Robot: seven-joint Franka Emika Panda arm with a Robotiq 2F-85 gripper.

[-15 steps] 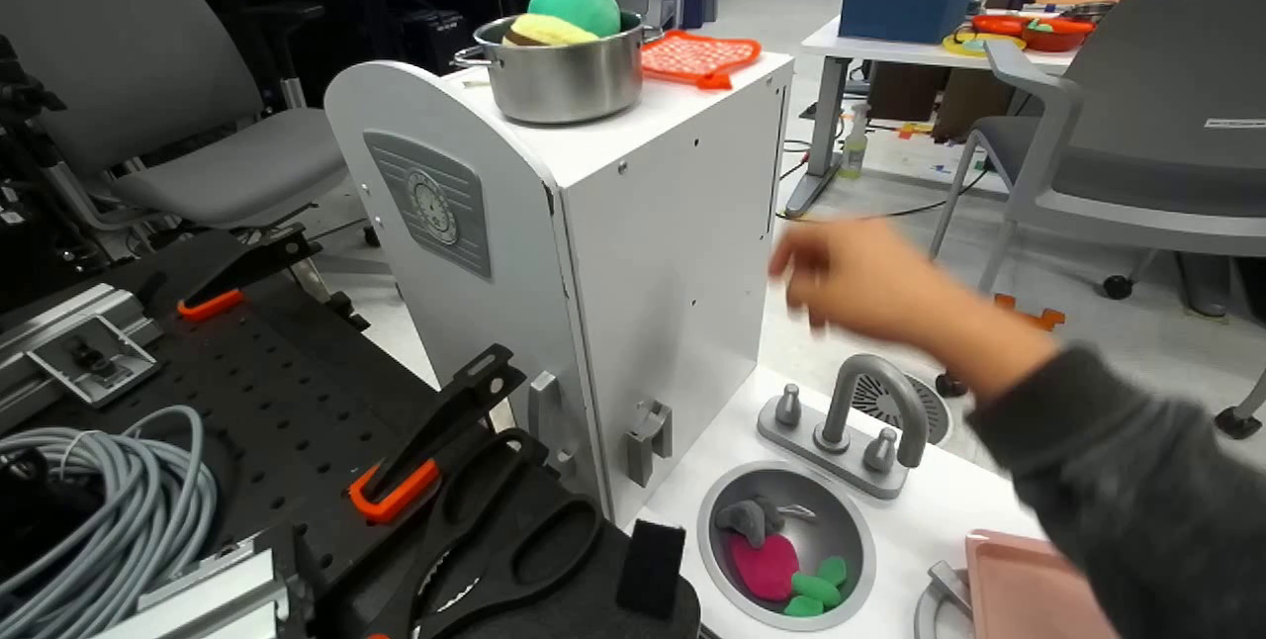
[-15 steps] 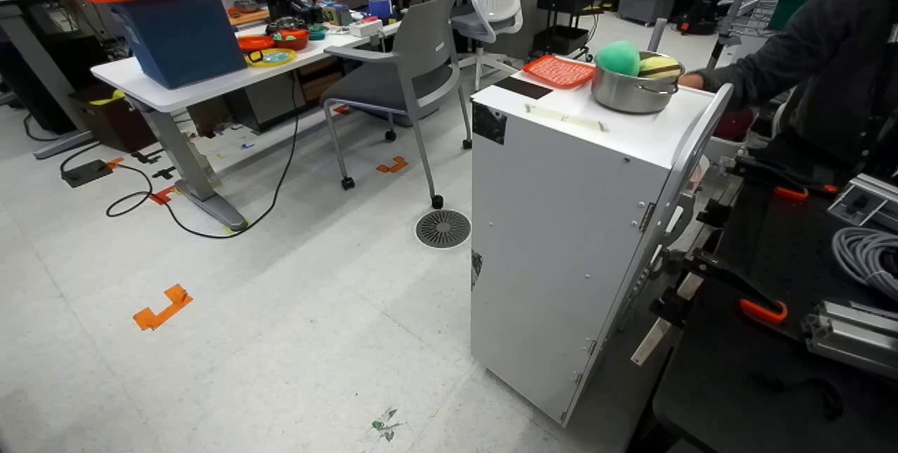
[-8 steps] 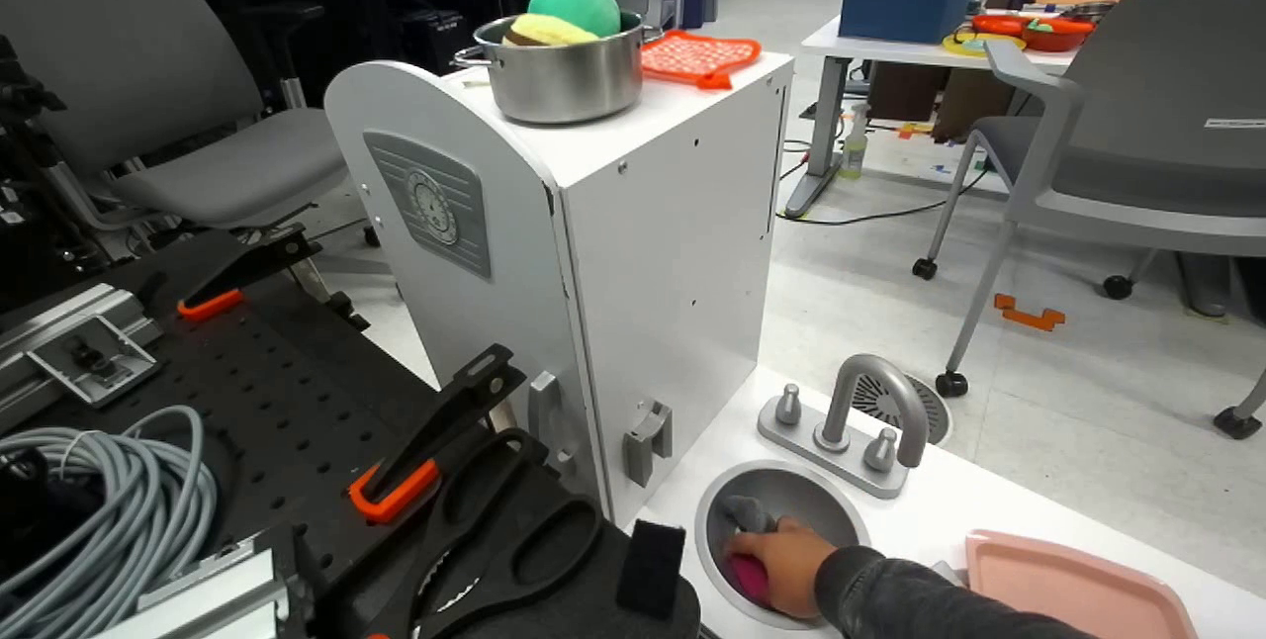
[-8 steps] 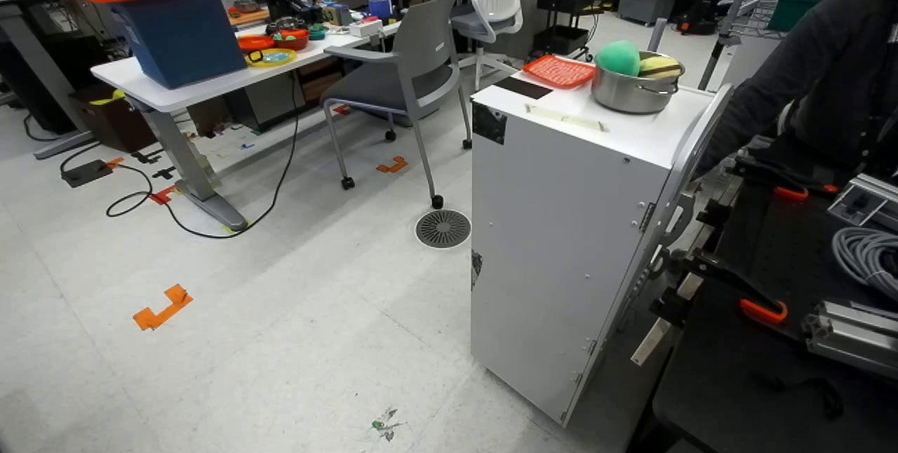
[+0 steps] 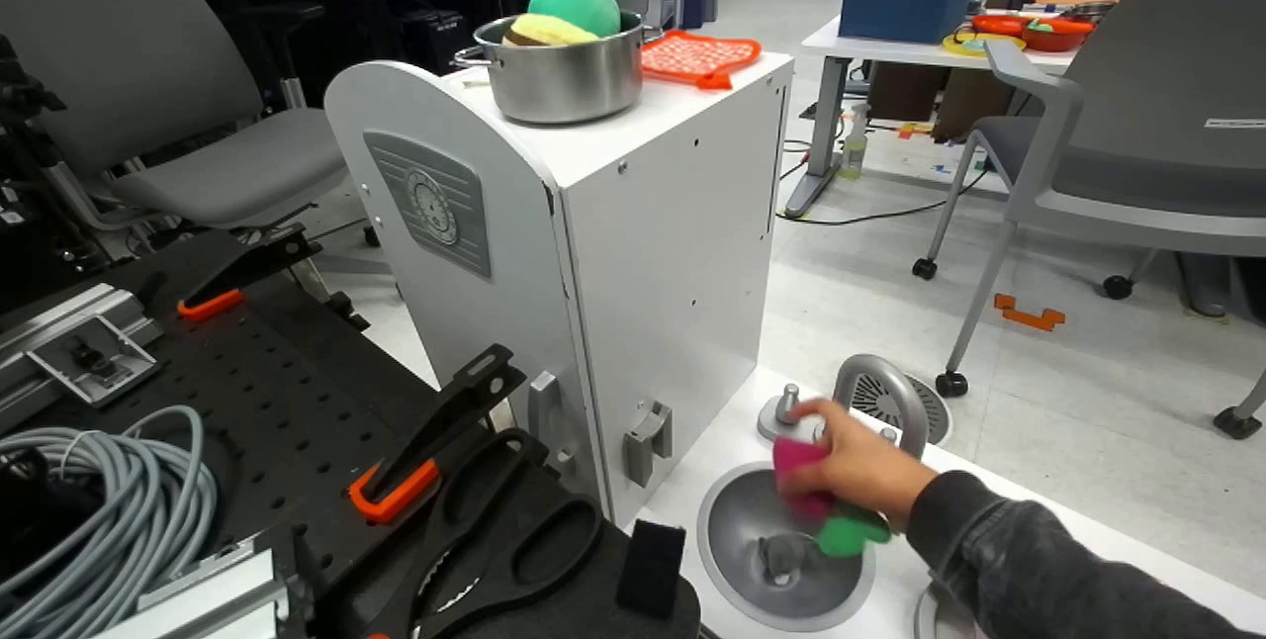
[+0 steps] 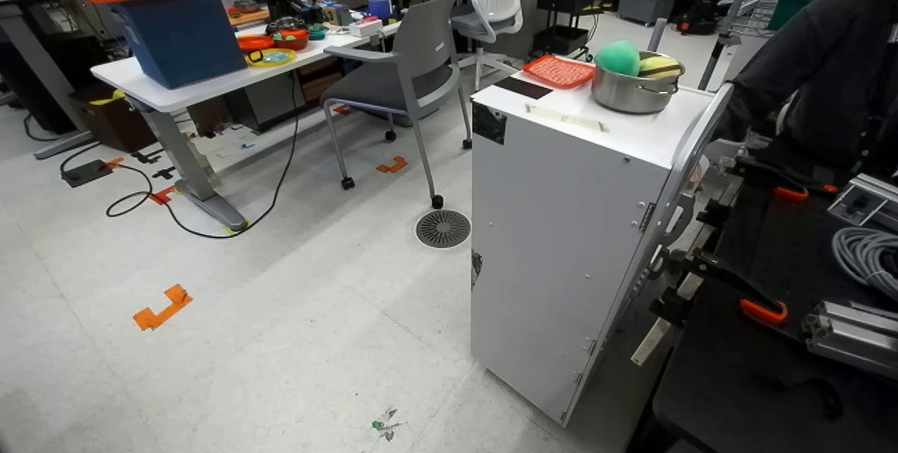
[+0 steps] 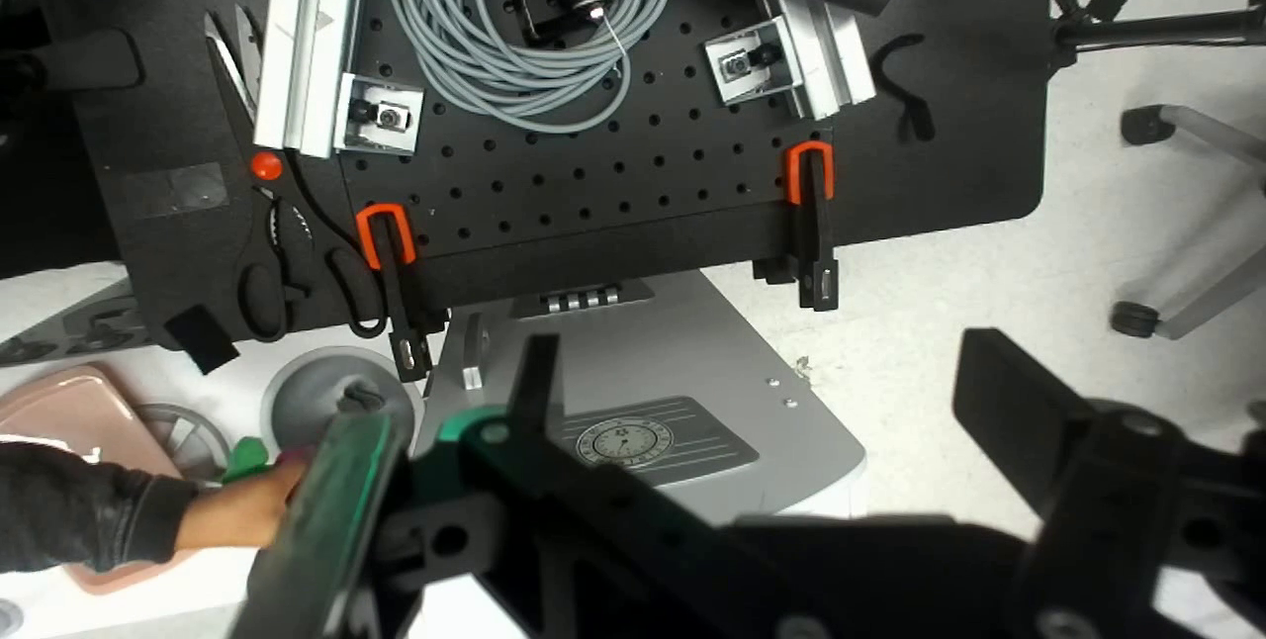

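A hand (image 5: 859, 466) has this step, holding a pink piece (image 5: 794, 453) at the sink's (image 5: 727, 565) far rim; wait, your gripper (image 7: 762, 352) spread wide, apparently empty.

The black bench (image 7: 969, 144) carries coiled gray cable (image 7: 499, 65) and scissors (image 7: 266, 165).

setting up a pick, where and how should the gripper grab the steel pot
Probably by the loop handle on the side away from the sink, coming level from that side: the steel pot stands upright and the handle juts out from its wall. From above, the green round toy rising over the rim and the yellow toy beside it may crowd a pinch.
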